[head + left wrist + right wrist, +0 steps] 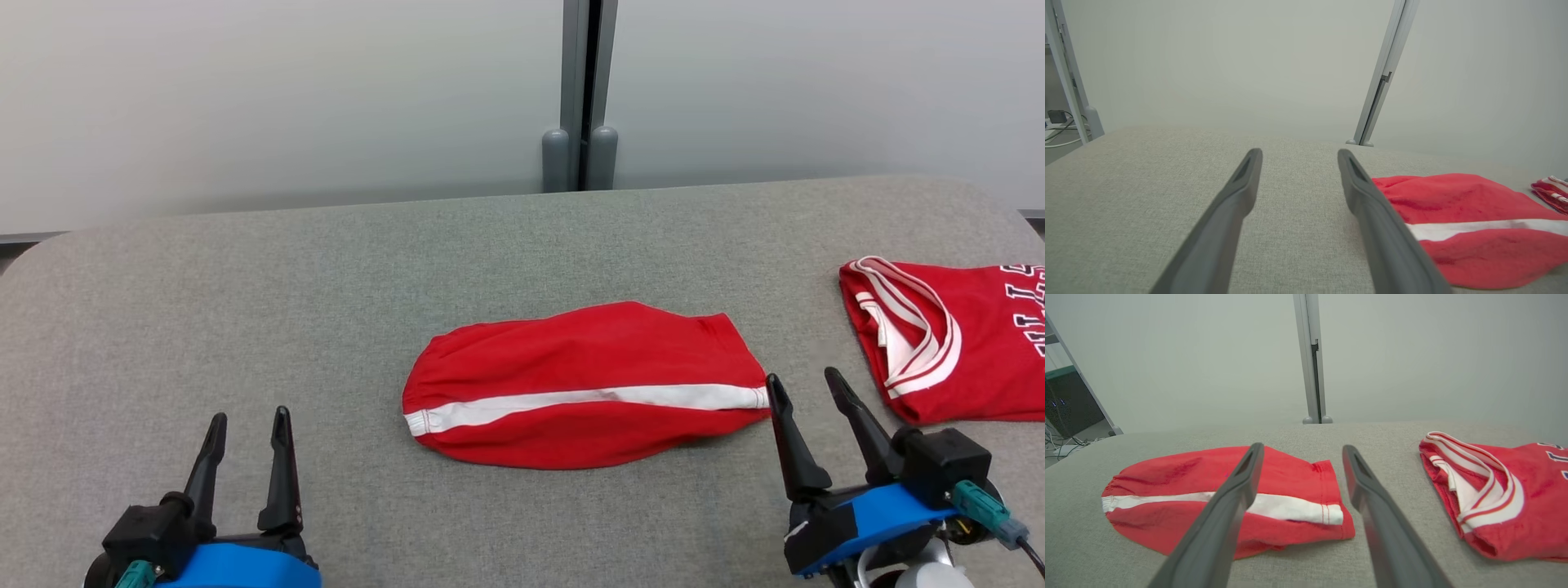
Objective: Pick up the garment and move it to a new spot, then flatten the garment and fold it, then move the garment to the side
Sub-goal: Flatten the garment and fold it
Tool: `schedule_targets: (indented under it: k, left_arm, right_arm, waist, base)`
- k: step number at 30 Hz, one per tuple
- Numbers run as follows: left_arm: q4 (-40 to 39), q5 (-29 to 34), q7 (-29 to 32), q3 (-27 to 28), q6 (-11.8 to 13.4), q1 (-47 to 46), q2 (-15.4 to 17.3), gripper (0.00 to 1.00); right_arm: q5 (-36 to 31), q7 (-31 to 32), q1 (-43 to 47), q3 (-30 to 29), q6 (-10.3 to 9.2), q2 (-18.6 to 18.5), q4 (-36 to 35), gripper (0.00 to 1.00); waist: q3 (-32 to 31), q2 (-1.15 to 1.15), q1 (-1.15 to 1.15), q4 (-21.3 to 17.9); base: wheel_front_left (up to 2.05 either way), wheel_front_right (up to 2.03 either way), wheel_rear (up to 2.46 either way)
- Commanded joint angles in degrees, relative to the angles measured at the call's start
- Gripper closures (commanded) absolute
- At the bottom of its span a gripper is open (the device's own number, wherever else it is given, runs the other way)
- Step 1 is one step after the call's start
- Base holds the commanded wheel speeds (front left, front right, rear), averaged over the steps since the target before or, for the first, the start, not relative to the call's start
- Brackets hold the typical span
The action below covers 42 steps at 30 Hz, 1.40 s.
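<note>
Red shorts lay mid-frame on the table, flat & apparently folded in half, one white stripe up. L gripper sat at lower left, jaws spread, empty, well apart from the shorts. R gripper sat at lower right, jaws spread, empty, tips just beside the shorts' right end. A jersey lay at the right edge. Judged: pick-up, flatten & fold prob. done; the move to the side not yet done.
</note>
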Motion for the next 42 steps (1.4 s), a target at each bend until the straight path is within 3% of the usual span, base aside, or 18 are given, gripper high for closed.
schedule_targets:
  k: [1, 11, 26, 34, 42]
  left_arm:
    - [0.34, 0.68, -0.23, 0.94, -0.58, 0.73, -0.37, 0.00]
    - [2.60, 2.84, -0.24, 4.05, -2.80, 0.67, -1.76, 0.00]
    - [3.79, 4.73, -0.23, 3.87, -4.34, -1.05, -2.89, 0.00]
    - [11.48, 1.86, 3.14, -2.55, -5.15, -6.01, -3.20, 0.00]
    - [19.71, -5.88, 5.17, -13.02, -5.16, -13.16, -1.49, 0.00]
  right_arm:
    - [-0.45, 0.02, 0.96, -0.46, 0.03, -0.51, 0.23, 0.00]
    - [-0.81, 0.07, 2.39, -2.30, 0.03, 0.06, 0.60, 0.00]
    - [-0.87, -0.19, 1.28, -2.31, 0.03, 0.74, 0.20, 0.00]
    - [-0.67, -0.12, 0.06, -1.46, 0.03, 0.88, 0.33, 0.00]
    - [-0.39, -0.41, -1.41, -0.03, 0.03, 0.91, 0.81, 0.00]
  waist:
    - [-0.14, 0.00, 0.01, 0.07]
    - [-0.24, 0.00, 0.01, -0.24]
    - [1.68, 0.00, 0.01, 0.04]
    - [3.09, 0.00, 0.01, 0.24]
    - [4.69, 0.00, 0.01, -1.63]
  base:
    - [0.00, 0.00, 0.00]
    - [0.00, 0.00, 0.00]
    - [0.00, 0.00, 0.00]
    - [0.00, 0.00, 0.00]
    - [0.00, 0.00, 0.00]
